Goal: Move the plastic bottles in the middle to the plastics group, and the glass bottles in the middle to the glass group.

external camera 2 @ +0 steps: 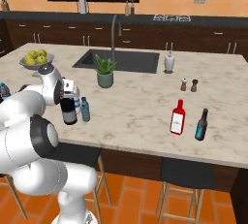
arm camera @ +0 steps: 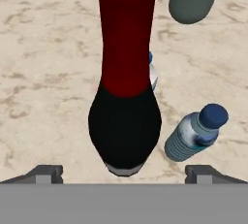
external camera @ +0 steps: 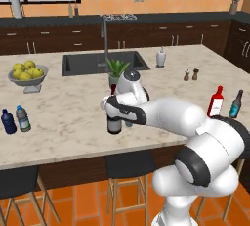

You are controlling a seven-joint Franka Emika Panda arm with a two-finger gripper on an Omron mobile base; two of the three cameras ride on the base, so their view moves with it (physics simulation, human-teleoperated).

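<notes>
A tall, nearly black wine bottle [arm camera: 125, 131] with a red foil neck stands in the middle of the counter [external camera: 73, 117]. My gripper [arm camera: 125, 174] hangs open just in front of it, with the two fingertips [arm camera: 48, 173] wide apart on either side and not touching the glass. Beside it stands a teal-blue water bottle [arm camera: 196, 133] with a blue cap, and a whitish bottle [arm camera: 152, 72] peeks out behind the neck. The plastics pair, navy [external camera: 8, 121] and greyish clear [external camera: 22, 118], stands at the far left. The glass pair, red [external camera 2: 178, 117] and dark teal [external camera 2: 201, 125], stands on the right.
A potted plant [external camera 2: 104, 72] sits just behind the middle bottles, before the sink [external camera: 102, 62]. A bowl of lemons [external camera: 28, 73] is at the back left. A soap dispenser [external camera: 160, 57] and two small shakers [external camera: 190, 75] stand at the back right. Stools [external camera: 129, 166] line the counter's near edge.
</notes>
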